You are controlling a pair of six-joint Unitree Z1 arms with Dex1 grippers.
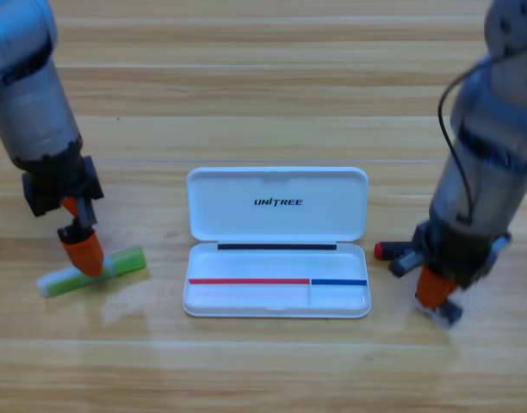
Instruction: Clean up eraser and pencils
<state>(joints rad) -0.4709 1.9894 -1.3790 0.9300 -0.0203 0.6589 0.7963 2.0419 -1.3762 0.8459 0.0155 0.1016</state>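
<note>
Open case (276, 241) at centre, tray bare. Left gripper (84, 254) down on green pencil (93, 271), left of case; grip not discernible. Right gripper (436, 288) over black pencil (393, 252), right of case; likewise unclear. Eraser unseen. Advised: confirm firm mid-body hold before lifting.

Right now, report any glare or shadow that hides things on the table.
High view: pale sheen on the table beside the green pencil, under the left gripper, hides nothing; the right gripper, not shadow, covers the black pencil except its red end.
</note>
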